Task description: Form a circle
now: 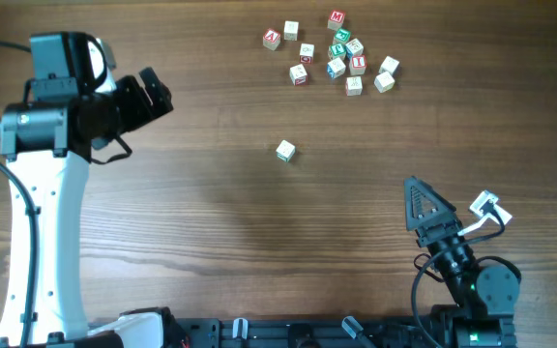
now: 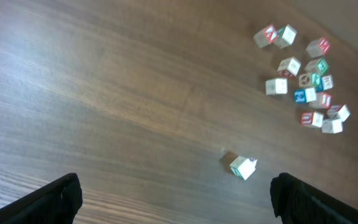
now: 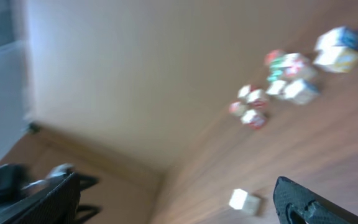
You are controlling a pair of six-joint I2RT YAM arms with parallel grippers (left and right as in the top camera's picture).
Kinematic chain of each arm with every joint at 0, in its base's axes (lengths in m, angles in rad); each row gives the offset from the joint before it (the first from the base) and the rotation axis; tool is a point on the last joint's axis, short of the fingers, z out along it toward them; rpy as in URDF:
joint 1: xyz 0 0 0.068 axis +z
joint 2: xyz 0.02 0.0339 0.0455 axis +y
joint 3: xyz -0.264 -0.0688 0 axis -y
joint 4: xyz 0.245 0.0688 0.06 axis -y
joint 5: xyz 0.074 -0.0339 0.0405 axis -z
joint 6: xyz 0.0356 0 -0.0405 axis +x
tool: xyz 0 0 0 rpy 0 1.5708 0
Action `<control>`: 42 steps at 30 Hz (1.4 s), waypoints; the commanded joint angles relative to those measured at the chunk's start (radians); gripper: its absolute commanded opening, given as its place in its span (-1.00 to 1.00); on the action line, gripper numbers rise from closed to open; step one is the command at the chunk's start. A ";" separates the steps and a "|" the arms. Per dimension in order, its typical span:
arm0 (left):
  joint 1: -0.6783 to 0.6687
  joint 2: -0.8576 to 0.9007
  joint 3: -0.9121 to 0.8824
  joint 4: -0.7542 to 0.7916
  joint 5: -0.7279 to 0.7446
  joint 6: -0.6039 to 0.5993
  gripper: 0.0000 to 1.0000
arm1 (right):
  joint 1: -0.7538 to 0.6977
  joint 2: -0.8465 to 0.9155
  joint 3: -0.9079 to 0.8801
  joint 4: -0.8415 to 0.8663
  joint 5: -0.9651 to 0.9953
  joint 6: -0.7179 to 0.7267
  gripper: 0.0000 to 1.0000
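Note:
Small pale wooden letter cubes lie scattered at the far middle of the table. Among them a tight little group with green faces point(image 1: 342, 46) forms a clump, not a ring; it also shows in the left wrist view point(image 2: 316, 79) and, blurred, in the right wrist view point(image 3: 284, 65). One lone cube point(image 1: 285, 150) lies apart, nearer the centre. My left gripper point(image 1: 153, 90) is open at the far left, well clear of the cubes. The right gripper point(image 1: 422, 198) is open near the front right, empty. The lone cube point(image 2: 243, 167) lies ahead of the left gripper point(image 2: 179, 200).
Loose red-, green- and blue-lettered cubes point(image 1: 300, 72) surround the tight group, with two pale ones point(image 1: 386, 74) at its right. The left arm's white forearm stretches along the left side. The right arm's cable and connector point(image 1: 484, 205) sit behind its gripper.

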 commanded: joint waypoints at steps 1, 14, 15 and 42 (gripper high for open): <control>0.006 -0.057 -0.132 0.079 0.024 -0.031 1.00 | -0.006 0.013 0.021 -0.024 -0.088 0.034 0.99; 0.006 -0.138 -0.398 0.219 0.024 -0.030 1.00 | 0.002 0.874 0.662 -0.322 -0.075 -0.465 0.99; 0.006 -0.138 -0.398 0.214 0.024 -0.024 1.00 | 0.010 0.954 0.750 -0.393 -0.068 -0.510 0.99; 0.005 -0.172 -0.398 0.089 0.009 0.053 1.00 | 0.241 2.129 1.683 -0.497 0.185 -0.990 0.99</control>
